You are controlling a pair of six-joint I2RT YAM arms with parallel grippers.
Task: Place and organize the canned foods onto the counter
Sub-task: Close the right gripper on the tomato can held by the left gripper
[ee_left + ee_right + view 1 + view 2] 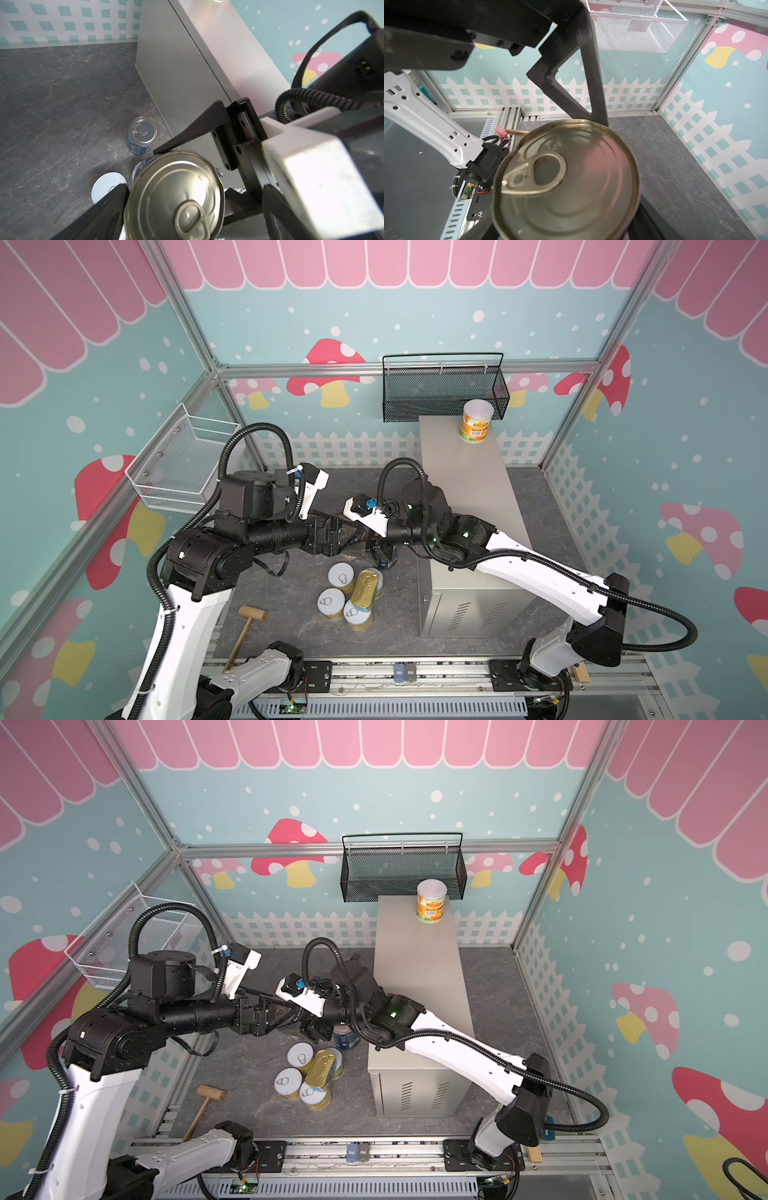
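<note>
The right gripper (379, 548) is clamped on a dark-blue can (566, 180), which it holds in the air beside the counter (465, 489). One finger (187, 133) touches the can's side. The left gripper (196, 187) stands spread wide around the same can (gripping nothing). A second blue can (142, 135) stands on the floor just beside the counter. One yellow can (476, 423) stands upright on the counter's far end.

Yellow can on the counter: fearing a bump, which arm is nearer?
Right. The right arm crosses the counter's near end, yellow can stands at the far end; left arm is over the floor.
</note>
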